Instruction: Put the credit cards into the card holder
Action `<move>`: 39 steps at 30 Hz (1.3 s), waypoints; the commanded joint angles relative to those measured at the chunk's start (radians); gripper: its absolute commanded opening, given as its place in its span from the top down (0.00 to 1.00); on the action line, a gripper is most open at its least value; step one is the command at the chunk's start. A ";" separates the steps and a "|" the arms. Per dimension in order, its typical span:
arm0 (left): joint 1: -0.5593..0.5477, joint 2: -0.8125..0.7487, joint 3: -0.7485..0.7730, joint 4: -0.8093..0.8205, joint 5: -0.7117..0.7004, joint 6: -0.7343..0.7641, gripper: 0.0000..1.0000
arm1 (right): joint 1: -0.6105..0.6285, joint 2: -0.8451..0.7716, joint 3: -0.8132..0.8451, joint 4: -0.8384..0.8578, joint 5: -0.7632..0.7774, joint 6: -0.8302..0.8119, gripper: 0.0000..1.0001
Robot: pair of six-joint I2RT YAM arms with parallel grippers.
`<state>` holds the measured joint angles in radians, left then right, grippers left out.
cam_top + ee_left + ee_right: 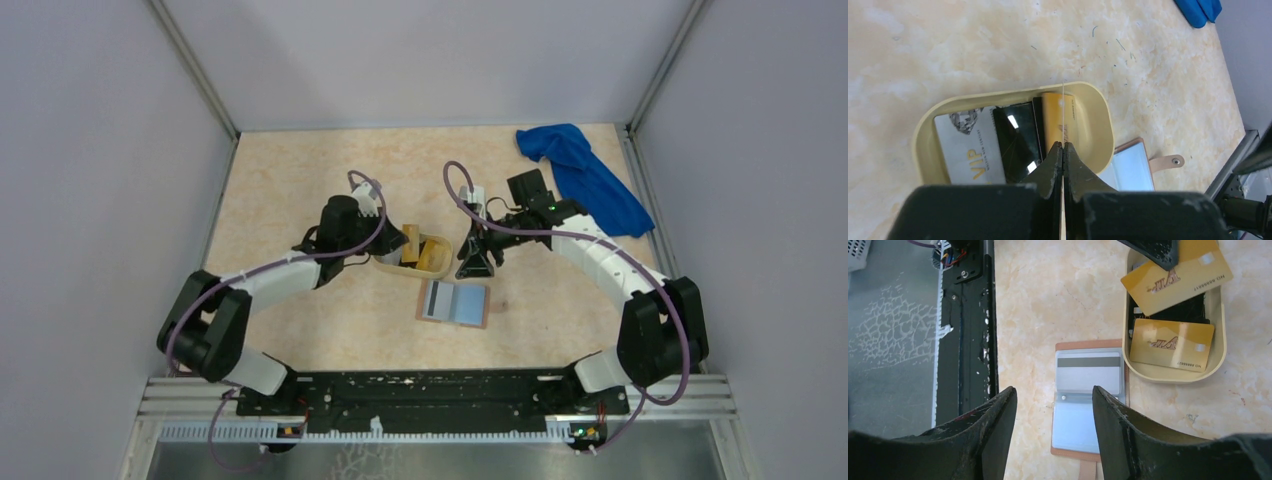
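Beige marbled tabletop [300, 200] bears the open tan leather-like bifold card holder [455, 303], long axis roughly left-right, beside the pale yellow oval tray [1098, 115]; left hand [1063, 150] pinches a yellow-orange plastic credit card [1175, 277], apparently tilted, over the tray; right hand [1053, 390] gapes, empty.

My worktop [330, 320] is mottled cream and peach, marble-like. The tray [1098, 115] is pale yellow. The silver-grey card [970, 147] has gold VIP lettering; the black card [1018, 140] is glossy. One yellow-gold card [1172, 342] and a second yellow-gold card [1178, 275] carry brown script. The card holder [1075, 427] is tan-edged, grey-blue inside. The cloth [590, 180] is blue; my left pincer [1063, 145] and right pincer [1053, 390] are black
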<state>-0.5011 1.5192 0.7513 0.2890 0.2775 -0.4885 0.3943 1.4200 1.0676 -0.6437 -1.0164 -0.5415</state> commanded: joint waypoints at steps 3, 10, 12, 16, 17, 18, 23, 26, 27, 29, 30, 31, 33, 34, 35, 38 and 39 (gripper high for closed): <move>0.005 -0.193 -0.126 0.136 -0.016 0.076 1.00 | -0.011 -0.065 0.028 0.016 -0.032 -0.073 0.43; 0.006 -0.337 -0.317 0.418 0.207 0.010 1.00 | -0.011 -0.121 -0.021 0.061 -0.050 -0.104 0.42; 0.004 -0.347 -0.366 0.528 0.293 -0.035 1.00 | -0.011 -0.125 -0.035 0.063 -0.076 -0.114 0.40; 0.002 -0.341 -0.460 0.773 0.423 -0.133 1.00 | -0.011 -0.125 -0.046 0.053 -0.130 -0.133 0.38; 0.002 -0.335 -0.481 0.834 0.446 -0.159 1.00 | -0.010 -0.123 -0.048 0.057 -0.139 -0.129 0.38; -0.001 -0.326 -0.501 0.896 0.460 -0.195 1.00 | -0.009 -0.121 -0.052 0.064 -0.149 -0.118 0.38; -0.043 -0.273 -0.551 1.099 0.457 -0.268 1.00 | 0.032 -0.109 -0.112 0.211 -0.186 0.036 0.38; -0.088 -0.239 -0.556 1.181 0.425 -0.291 1.00 | 0.075 -0.094 -0.149 0.339 -0.160 0.161 0.39; -0.104 -0.231 -0.556 1.198 0.412 -0.296 1.00 | 0.085 -0.090 -0.160 0.384 -0.164 0.211 0.39; -0.123 -0.216 -0.560 1.235 0.378 -0.308 1.00 | 0.094 -0.088 -0.195 0.508 -0.179 0.343 0.40; -0.131 -0.210 -0.564 1.255 0.363 -0.313 1.00 | 0.096 -0.088 -0.218 0.583 -0.197 0.415 0.41; -0.135 -0.205 -0.570 1.275 0.341 -0.317 1.00 | 0.100 -0.089 -0.247 0.675 -0.211 0.481 0.42; -0.139 -0.203 -0.575 1.291 0.316 -0.325 1.00 | 0.114 -0.095 -0.298 0.821 -0.231 0.585 0.43; -0.142 -0.202 -0.575 1.292 0.306 -0.325 1.00 | 0.125 -0.098 -0.309 0.849 -0.228 0.605 0.44; -0.144 -0.204 -0.575 1.290 0.299 -0.325 1.00 | 0.135 -0.099 -0.313 0.858 -0.229 0.608 0.44; -0.145 -0.207 -0.572 1.281 0.284 -0.322 1.00 | 0.168 -0.097 -0.311 0.861 -0.227 0.607 0.48; -0.145 -0.208 -0.573 1.277 0.281 -0.321 1.00 | 0.175 -0.096 -0.309 0.861 -0.229 0.606 0.50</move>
<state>-0.6399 1.3109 0.1841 1.4792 0.5987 -0.7986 0.5289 1.3289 0.7456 0.0563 -1.2015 -0.0196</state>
